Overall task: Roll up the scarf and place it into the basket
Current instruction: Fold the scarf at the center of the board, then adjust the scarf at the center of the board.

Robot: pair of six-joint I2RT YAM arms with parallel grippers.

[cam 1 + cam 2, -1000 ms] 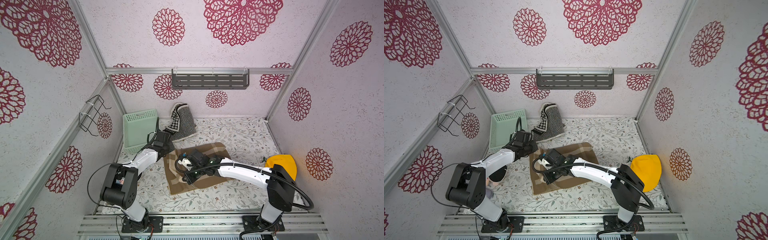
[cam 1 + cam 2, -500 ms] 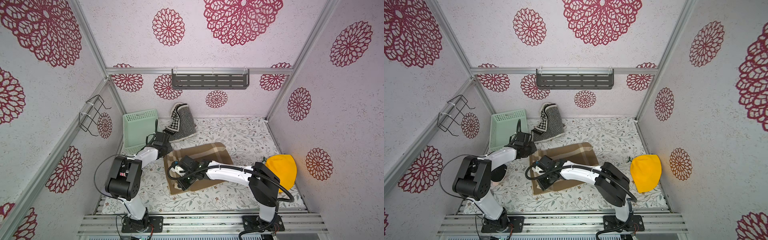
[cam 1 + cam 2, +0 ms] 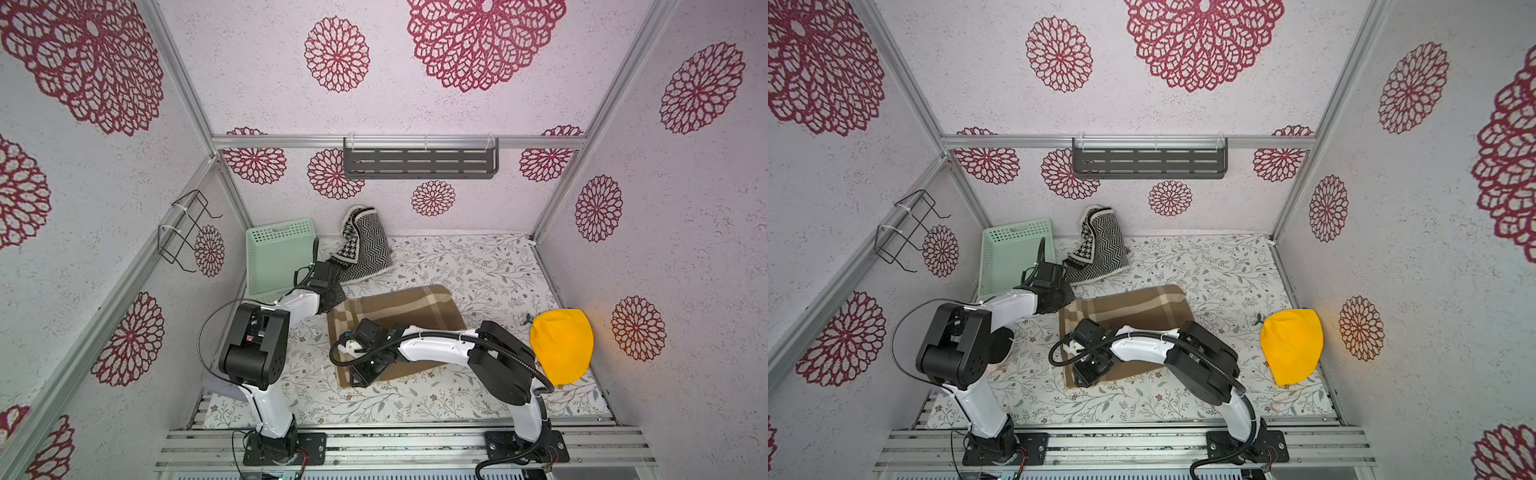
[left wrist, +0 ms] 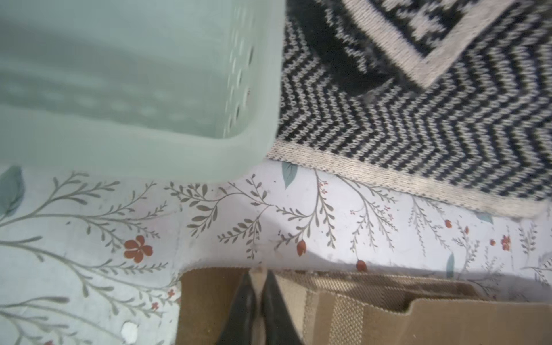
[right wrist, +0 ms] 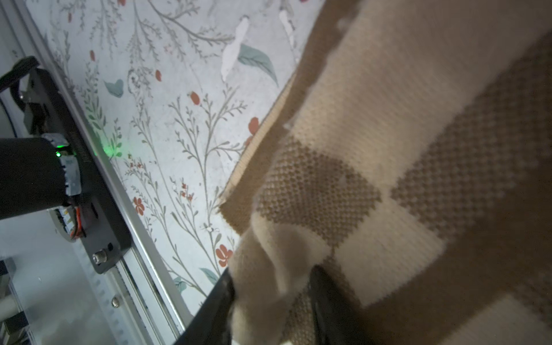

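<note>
The scarf [image 3: 399, 307] [image 3: 1129, 303] is brown with cream checks and lies folded flat mid-table. The mint-green basket [image 3: 282, 230] [image 3: 1017, 232] [image 4: 149, 155] stands in the far left corner, empty. My left gripper [image 3: 338, 305] [image 3: 1069, 305] [image 4: 259, 273] is at the scarf's far left corner, fingers slightly apart over the cream edge. My right gripper [image 3: 358, 379] [image 3: 1084, 379] [image 5: 271, 270] is at the near left corner, open. A raised bunch of scarf [image 5: 268, 254] stands between its fingers, against one of them.
A black-and-white zigzag knit [image 3: 365, 249] lies beside the basket against the back wall. A yellow hat [image 3: 561, 349] sits at the right edge. A dark grey shelf [image 3: 419, 164] hangs on the back wall and a wire rack [image 3: 187, 228] on the left wall.
My right gripper has slid along the scarf's left edge toward the front. Both grippers' jaws, shut before, now stand apart. The left gripper's place has hardly changed.
</note>
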